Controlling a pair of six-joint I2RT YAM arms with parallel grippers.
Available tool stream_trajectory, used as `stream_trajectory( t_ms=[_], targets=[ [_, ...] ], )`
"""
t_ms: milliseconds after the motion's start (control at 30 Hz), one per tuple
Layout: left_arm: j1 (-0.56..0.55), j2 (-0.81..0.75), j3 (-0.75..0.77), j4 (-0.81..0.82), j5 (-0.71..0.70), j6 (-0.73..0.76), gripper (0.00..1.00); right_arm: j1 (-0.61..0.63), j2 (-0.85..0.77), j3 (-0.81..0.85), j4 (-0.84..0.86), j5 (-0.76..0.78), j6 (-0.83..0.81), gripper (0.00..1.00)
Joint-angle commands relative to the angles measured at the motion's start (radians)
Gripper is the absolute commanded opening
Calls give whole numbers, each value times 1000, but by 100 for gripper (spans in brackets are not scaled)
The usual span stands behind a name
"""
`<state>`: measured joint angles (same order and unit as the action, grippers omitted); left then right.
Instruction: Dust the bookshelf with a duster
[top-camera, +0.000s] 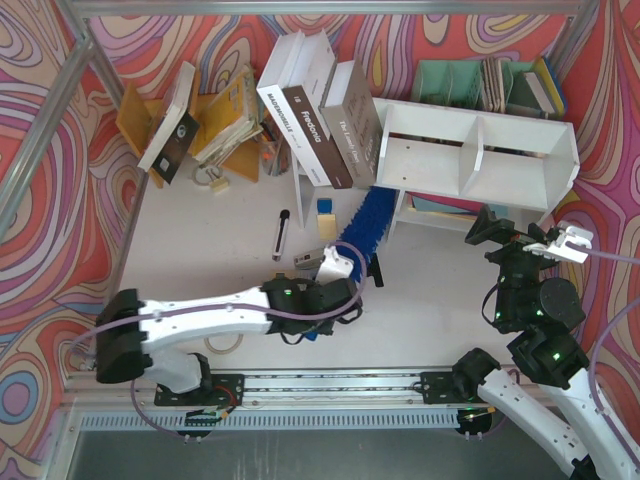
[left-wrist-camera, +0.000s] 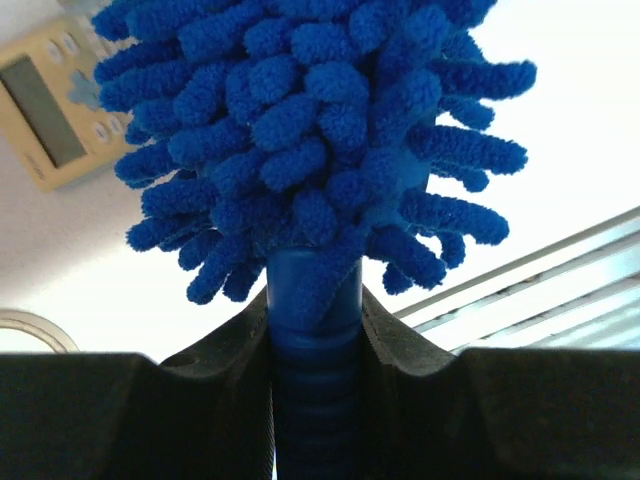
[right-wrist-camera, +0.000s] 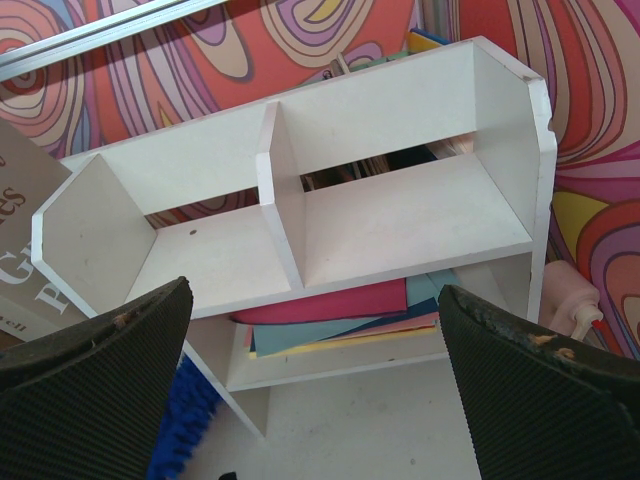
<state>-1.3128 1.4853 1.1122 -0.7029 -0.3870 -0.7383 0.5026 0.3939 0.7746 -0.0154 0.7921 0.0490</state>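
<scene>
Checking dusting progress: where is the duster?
In the top view, mid-table: the duster is clamped in the left gripper, its head beside the left end of the bookshelf.

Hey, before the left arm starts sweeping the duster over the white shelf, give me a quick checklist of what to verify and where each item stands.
1. Is the left gripper clamped on the handle of the duster? Ok.
2. Is the duster head inside a compartment of the bookshelf? Not ok: it sits outside, low by the shelf's left end.
3. Are both compartments free of objects? Ok.
4. Is the right gripper open and off the shelf? Ok.
5. Are the books leaning at the shelf's left end clear of the duster's path? Cannot tell.
</scene>
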Motion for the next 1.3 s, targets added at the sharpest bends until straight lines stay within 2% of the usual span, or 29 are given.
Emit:
stream_trajectory(
  t_ms=[0, 200, 533, 767, 900, 1133, 1267],
  targets=[
    [-20, -178, 27, 73, -113, 77, 0, -4, -10, 0, 11, 7, -5, 99],
    [-12, -233, -7, 89, -138, 81, 0, -4, -12, -1, 11, 6, -4, 99],
    [10, -51, -81, 138, -3, 33, 0, -4, -10, 0, 10, 6, -4, 99],
    [18, 62, -93, 155, 42, 13, 0, -4, -11, 0, 11, 8, -5, 99],
    [18, 36, -62, 128, 18, 27, 0, -4, -12, 0, 12, 9, -4, 99],
    [19, -132, -33, 128, -22, 68, 0, -4, -7, 0, 15, 8, -6, 99],
    [18, -170, -40, 139, -40, 75, 0, -4, -9, 0, 15, 9, -6, 99]
  ],
)
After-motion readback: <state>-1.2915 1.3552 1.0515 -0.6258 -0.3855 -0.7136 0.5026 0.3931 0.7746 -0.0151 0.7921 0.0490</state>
